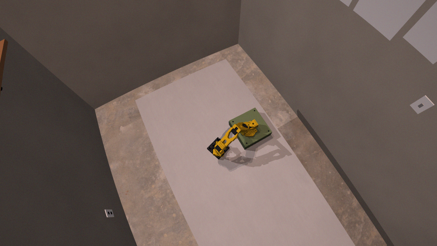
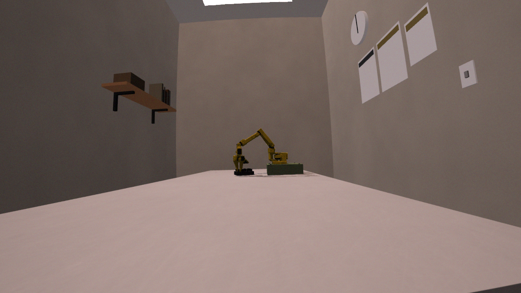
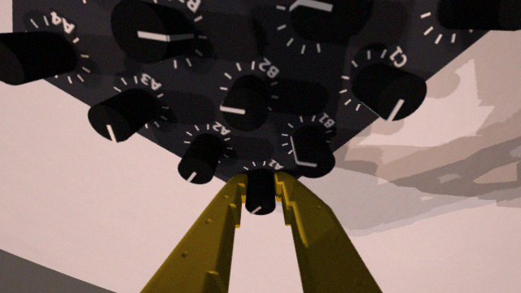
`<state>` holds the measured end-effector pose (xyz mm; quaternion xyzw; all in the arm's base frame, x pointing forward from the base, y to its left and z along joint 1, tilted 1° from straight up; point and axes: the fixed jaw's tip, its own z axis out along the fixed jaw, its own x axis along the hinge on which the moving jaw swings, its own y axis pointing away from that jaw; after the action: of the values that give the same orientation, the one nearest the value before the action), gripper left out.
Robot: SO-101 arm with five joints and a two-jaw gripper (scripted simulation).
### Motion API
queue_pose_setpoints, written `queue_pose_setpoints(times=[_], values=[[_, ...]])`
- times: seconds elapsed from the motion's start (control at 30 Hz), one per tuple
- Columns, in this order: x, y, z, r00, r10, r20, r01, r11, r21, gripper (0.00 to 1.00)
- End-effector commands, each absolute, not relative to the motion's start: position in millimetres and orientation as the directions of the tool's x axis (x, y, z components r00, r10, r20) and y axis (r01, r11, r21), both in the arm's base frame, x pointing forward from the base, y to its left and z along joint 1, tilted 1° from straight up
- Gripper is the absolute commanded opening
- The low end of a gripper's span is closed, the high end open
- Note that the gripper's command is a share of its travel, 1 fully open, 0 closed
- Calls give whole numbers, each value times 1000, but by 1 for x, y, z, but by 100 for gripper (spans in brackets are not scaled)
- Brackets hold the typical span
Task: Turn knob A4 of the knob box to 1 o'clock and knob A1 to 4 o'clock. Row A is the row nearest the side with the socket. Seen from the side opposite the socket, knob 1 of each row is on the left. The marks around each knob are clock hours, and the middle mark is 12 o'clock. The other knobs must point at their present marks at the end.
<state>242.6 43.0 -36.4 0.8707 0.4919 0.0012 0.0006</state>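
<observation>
Where the yellow arm (image 2: 259, 138) bends down from its green base (image 1: 258, 139), the gripper (image 3: 260, 191) stands closed around knob A1 (image 3: 260, 194), one yellow finger (image 3: 232, 203) pressed to each side of the small black cylinder. That knob sits at the near corner of the knob box (image 3: 244, 53), a dark panel lying flat on the pale table (image 2: 255, 233) just beside the base. A white pointer line shows on the knob's cap, slanting toward the lower left from the wrist camera's angle. Knob A4 (image 3: 34, 57) stands at the far left end of the same row, well apart from the gripper, its pointer hidden from view. White hour ticks ring every knob, with A2 (image 3: 199, 159) and A3 (image 3: 120, 115) between them.
</observation>
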Motion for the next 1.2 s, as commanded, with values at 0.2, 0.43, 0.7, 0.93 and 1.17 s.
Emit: queue_pose_setpoints(times=[0.2, 0.43, 0.7, 0.93, 1.17], values=[[239, 42, -39, 586, 810, -7, 810, -586, -7, 1], [238, 42, -39, 668, 744, -8, 744, -668, -6, 1], [238, 41, -39, 753, 658, -9, 658, -753, -5, 1], [237, 41, -39, 828, 561, -9, 561, -828, -4, 1], [237, 41, -39, 874, 487, -9, 487, -874, -3, 1]])
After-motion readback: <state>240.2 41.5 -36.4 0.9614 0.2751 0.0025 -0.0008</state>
